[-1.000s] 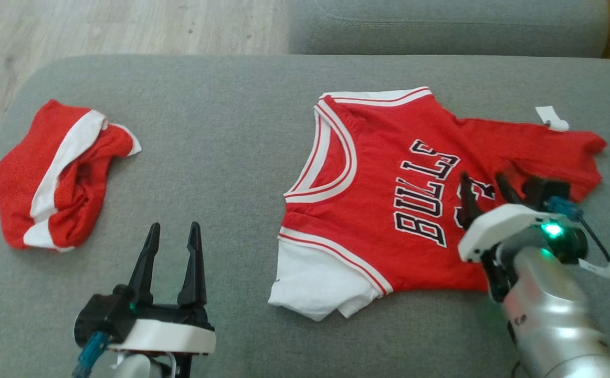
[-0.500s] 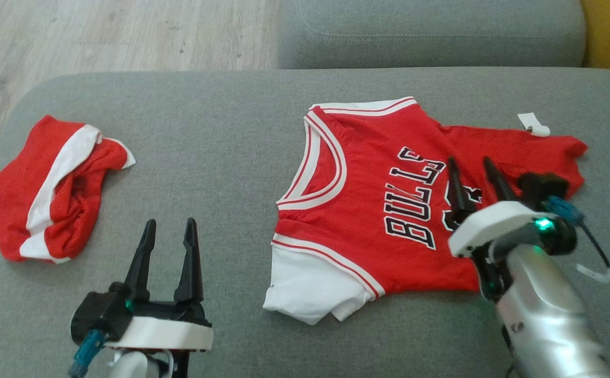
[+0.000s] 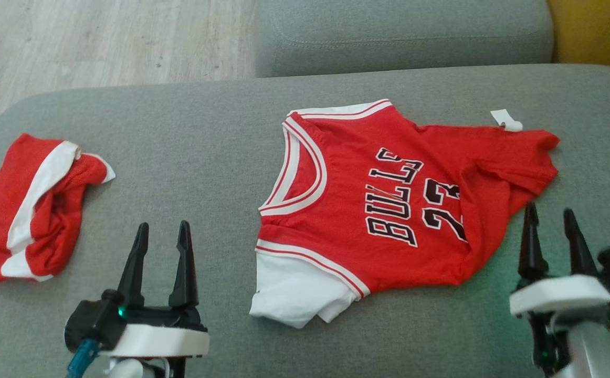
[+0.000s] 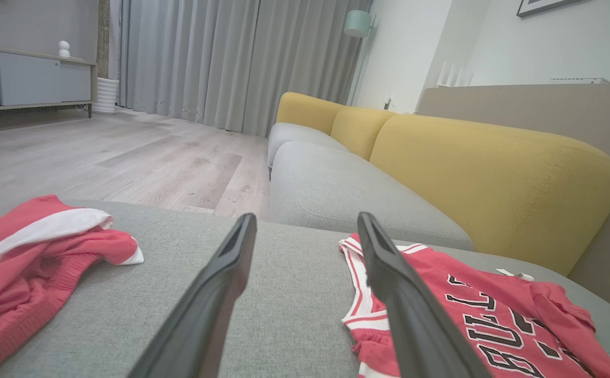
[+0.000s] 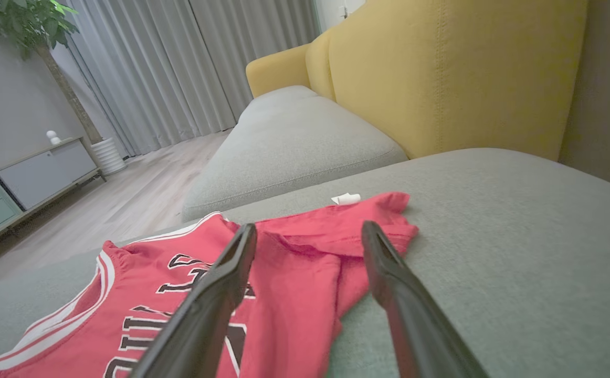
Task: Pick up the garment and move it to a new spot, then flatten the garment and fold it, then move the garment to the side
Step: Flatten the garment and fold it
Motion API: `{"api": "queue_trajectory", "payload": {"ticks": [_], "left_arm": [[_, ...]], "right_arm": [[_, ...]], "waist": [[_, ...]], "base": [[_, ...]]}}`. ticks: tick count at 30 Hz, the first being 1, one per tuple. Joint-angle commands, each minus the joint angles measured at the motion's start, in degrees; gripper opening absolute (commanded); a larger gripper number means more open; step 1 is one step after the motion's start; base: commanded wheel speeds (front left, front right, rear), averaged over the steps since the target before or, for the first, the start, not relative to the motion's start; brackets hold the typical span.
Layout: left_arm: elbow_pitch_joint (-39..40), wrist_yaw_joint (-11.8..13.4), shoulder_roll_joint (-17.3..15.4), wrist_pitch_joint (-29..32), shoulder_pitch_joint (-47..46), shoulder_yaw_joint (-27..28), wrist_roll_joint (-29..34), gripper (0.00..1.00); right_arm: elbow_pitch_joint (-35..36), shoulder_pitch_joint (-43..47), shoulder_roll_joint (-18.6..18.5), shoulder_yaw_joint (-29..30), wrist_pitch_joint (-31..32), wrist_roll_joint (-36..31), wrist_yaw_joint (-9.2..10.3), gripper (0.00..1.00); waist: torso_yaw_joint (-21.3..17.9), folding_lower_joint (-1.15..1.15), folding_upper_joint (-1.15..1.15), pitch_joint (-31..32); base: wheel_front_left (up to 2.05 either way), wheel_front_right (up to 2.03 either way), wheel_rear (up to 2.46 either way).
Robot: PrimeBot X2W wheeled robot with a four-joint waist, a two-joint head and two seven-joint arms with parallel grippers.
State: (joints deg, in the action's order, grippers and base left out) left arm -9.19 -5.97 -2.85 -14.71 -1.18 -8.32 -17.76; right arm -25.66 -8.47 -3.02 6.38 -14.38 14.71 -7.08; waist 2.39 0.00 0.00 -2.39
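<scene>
Head view high, looking down on sofa seat (image 3: 221, 136); wrist views low along it, sharing jersey (image 3: 336, 210)

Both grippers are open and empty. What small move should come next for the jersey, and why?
Probably bring the right gripper forward to the rumpled hem of the jersey and pinch it, to pull it flat. That end lies creased and folded over, while the rest lies fairly flat. The gripper stands open beside the cloth, touching nothing.
</scene>
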Motion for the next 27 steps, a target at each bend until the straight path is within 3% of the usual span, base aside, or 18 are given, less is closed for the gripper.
{"api": "queue_trajectory", "payload": {"ticks": [1, 11, 18, 22, 27], "left_arm": [[1.7, 0.2, 0.0, -0.3, -1.2, 1.8, -0.1, 1.0], [-0.4, -0.4, 0.0, -0.3, -0.3, 0.5, -0.4, 1.0], [-9.0, -1.4, -0.3, -0.3, -1.0, -7.5, -1.1, 1.0], [-14.1, -1.5, -3.3, -0.3, -3.0, -15.7, -3.0, 1.0], [-19.7, -1.5, -4.4, -0.3, -5.4, -18.2, -5.6, 1.0]], "right_arm": [[3.2, 0.6, 0.0, -0.8, -0.6, -0.2, -0.41, 1.0], [5.3, 3.5, 0.1, -0.7, -0.6, 1.3, -0.41, 1.0], [4.5, 3.1, 0.1, 0.0, -0.6, 1.1, -0.41, 1.0], [3.8, 3.0, 0.1, -0.1, -0.6, 1.2, -0.41, 1.0], [2.9, 2.9, 0.1, -0.5, -0.6, 1.4, -0.41, 1.0]], "waist": [[-0.3, 0.0, 0.0, 0.3], [-0.8, 0.0, 0.0, 0.4], [-0.6, 0.0, 0.0, 0.6], [-0.9, 0.0, 0.0, 0.4], [-1.5, 0.0, 0.0, 0.5]], "base": [[0.0, 0.0, 0.0], [0.0, 0.0, 0.0], [0.0, 0.0, 0.0], [0.0, 0.0, 0.0], [0.0, 0.0, 0.0]]}}
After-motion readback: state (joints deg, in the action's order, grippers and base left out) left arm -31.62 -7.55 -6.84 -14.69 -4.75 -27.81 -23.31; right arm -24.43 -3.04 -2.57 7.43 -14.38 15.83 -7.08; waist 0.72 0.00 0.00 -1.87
